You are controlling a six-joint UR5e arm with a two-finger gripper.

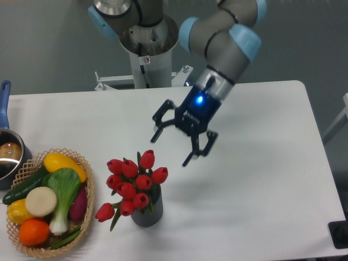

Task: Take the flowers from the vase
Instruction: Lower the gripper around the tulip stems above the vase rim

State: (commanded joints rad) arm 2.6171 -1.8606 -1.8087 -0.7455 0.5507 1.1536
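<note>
A bunch of red tulip flowers [133, 182] with dark green stems stands in a short dark grey ribbed vase [147, 213] near the table's front, left of centre. One bud droops low at the left of the vase. My gripper [169, 150] hangs open and tilted above the table, up and to the right of the flowers, with nothing between its fingers. Its lower fingertip is a short way from the topmost bud and apart from it.
A wicker basket [86, 212] of toy vegetables sits at the front left, close beside the flowers. A metal pot [10, 157] with a blue handle stands at the left edge. The robot's base [145, 49] is behind the table's far edge.
</note>
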